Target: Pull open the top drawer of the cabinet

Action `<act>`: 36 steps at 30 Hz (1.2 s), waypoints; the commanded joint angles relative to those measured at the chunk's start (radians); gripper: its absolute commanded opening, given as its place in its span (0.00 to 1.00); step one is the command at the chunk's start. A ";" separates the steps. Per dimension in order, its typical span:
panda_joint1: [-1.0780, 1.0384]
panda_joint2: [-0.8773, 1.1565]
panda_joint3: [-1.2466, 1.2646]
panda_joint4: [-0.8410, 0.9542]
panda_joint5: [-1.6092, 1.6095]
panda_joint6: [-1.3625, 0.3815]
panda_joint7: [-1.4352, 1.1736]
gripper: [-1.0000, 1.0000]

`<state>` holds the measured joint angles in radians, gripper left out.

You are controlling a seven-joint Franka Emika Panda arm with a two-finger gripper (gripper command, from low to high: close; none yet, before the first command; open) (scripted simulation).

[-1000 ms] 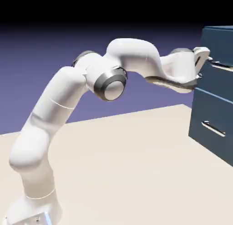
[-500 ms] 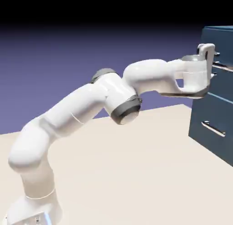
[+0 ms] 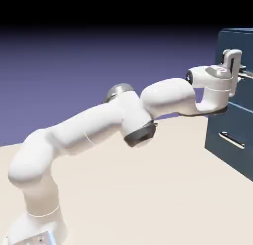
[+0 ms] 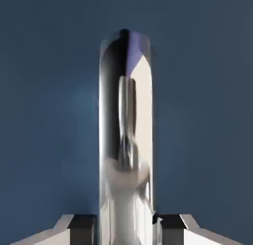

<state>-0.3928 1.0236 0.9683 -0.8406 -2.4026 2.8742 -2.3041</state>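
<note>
Exterior view: claw (image 3: 236, 76) at the upper drawer (image 3: 243, 99) of the cabinet (image 3: 230, 125), right at the level of its handle (image 3: 245, 74). Top drawer is above the lower drawer (image 3: 227, 152); its front looks flush with the cabinet, no visible gap, so not pulled out as far as this angle tells. Arm (image 3: 84, 130) reaches over the worktop (image 3: 128, 189) to the cabinet. Finger contact can't be read here, claw body covers that end of the handle. Lower handle (image 3: 231, 140) is in plain sight below the claw, nothing on it.

Hand view: bar (image 4: 126, 135) runs up the middle between the tips, dark pads (image 4: 83, 230) close in on both sides at the bottom edge. Claw is pinching the handle. Drawer front behind is flat blue, fills the rest. Grip shows only here; which drawer it is, and the cabinet around it, only in the exterior view.

Step in hand, my call: grasp made, pull to start. Next move: keep the pinch, draw straight back away from the cabinet, level, no twist. Risk: smooth bar could slip out of the pads.
</note>
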 commanded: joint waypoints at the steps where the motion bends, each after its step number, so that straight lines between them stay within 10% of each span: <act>1: -0.018 -0.019 0.004 -0.036 -0.020 -0.010 0.031 0.00; 36: -0.991 -0.751 0.619 -1.113 -0.298 -0.206 0.843 0.00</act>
<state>-1.3835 0.2729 1.5875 -1.9538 -2.7018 2.6673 -1.4607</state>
